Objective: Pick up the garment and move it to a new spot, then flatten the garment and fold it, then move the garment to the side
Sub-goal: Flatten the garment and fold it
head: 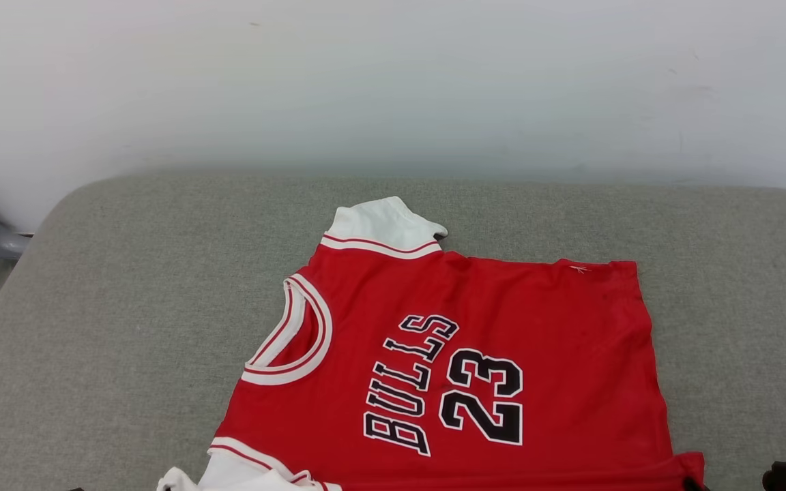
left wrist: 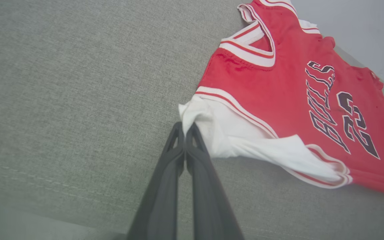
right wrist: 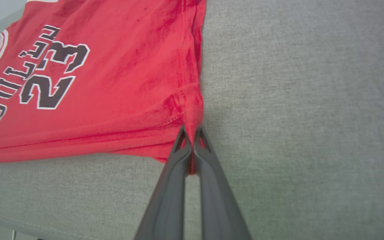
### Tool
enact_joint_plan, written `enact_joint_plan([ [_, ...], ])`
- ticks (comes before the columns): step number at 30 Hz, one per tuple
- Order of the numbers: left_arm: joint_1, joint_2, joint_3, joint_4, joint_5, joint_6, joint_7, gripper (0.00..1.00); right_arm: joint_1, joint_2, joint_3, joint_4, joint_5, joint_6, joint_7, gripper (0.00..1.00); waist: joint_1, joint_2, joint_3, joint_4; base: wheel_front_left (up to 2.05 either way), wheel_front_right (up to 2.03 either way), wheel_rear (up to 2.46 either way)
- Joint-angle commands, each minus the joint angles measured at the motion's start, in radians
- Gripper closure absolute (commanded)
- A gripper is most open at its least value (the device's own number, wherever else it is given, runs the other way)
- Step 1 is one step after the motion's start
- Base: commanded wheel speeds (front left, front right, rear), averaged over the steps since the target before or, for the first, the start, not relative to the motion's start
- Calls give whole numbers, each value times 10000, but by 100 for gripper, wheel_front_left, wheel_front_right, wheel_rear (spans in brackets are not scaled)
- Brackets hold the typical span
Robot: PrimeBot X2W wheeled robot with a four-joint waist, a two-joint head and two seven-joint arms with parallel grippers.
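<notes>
Left gripper [left wrist: 186, 128] pinches the garment's [head: 536, 320] sleeve; right gripper [right wrist: 192, 131], its hem.

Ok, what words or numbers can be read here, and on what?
"BULLS": black, white-outlined letters on the red garment.
"23": same style, beside that word on the garment.
A small white mark near the garment's far corner: too small to read.

Plain room: grey cushion [head: 127, 307], white wall [head: 393, 82].
</notes>
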Motion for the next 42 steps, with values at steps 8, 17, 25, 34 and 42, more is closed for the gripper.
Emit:
enact_joint_plan([
  [8,-902,297,-59,-491,360,-11,190,100,-137,327,-443,-1475,-832,-78,991,100,2,-1,419,-52,0,0,0],
  [17,-3900,-524,-395,1063,899,-995,-111,100,-2488,65,148,-889,-1331,-72,1163,100,2,-1,2102,-254,0,0,0],
  [25,-5025,-1201,-779,2863,934,-1706,-249,100,-3356,73,581,434,-1566,-71,806,100,2,-1,2676,-248,0,0,0],
  [34,-5339,-1697,-1057,4141,867,-2175,-359,35,-3592,140,929,1595,-1408,-71,-85,0,2,-1,2437,-232,0,0,0],
  [42,-5097,-1659,-690,4366,618,-2001,-707,0,-3343,240,715,1048,-1581,-68,-2236,0,2,-1,1577,-215,0,0,0],
])
